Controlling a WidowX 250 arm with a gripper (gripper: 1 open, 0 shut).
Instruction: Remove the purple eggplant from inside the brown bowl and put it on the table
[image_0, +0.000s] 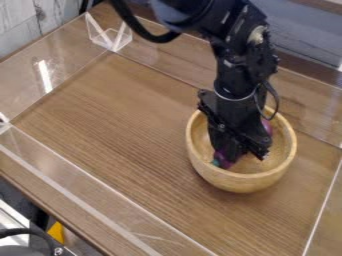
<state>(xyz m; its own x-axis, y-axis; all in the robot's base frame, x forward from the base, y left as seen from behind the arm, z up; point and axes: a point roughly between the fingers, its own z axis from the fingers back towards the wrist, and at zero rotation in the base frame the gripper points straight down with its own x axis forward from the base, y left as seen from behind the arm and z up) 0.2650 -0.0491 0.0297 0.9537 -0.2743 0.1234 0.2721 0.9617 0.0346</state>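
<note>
From my remote station I see the black robot arm (225, 40) reaching down from the top of the view, with its black gripper (235, 153) pointing straight down into the round light-brown wooden bowl (211, 172). The bowl sits on the medium-brown wood-grain table (114, 120), toward the right side and near the clear acrylic wall (80, 215) that edges the tabletop.

The small glossy purple eggplant (233, 157) is inside the bowl, directly under the gripper. A small patch of purple shows between the black fingers (225, 148), and another to the right of the gripper; the rest is hidden by the gripper body. The fingers stand partly closed on either side of that purple patch and appear clamped on the eggplant. I cannot tell whether the eggplant touches the bowl floor or is raised off it.

The gripper tip lies below the bowl's thick rim, within the hollow.
</note>
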